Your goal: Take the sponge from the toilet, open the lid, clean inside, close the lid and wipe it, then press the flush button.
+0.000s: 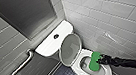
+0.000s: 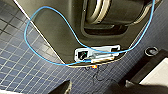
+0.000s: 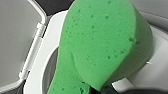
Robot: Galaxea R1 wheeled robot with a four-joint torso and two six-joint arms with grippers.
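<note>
As the lid point(image 1: 70, 49) stands raised against the tank, the right gripper point(image 1: 100, 60) is closed on the narrow middle of the green sponge point(image 1: 94, 61). The sponge hangs from its grasp over the open bowl of the toilet point(image 1: 76, 68), one end pointing down inside. Whether it touches the ceramic cannot be told. The black right arm point(image 1: 132, 61) reaches in low from the wall side, stretched across the bowl's rim. The flush button point(image 1: 56, 36) sits in the tank top behind.
</note>
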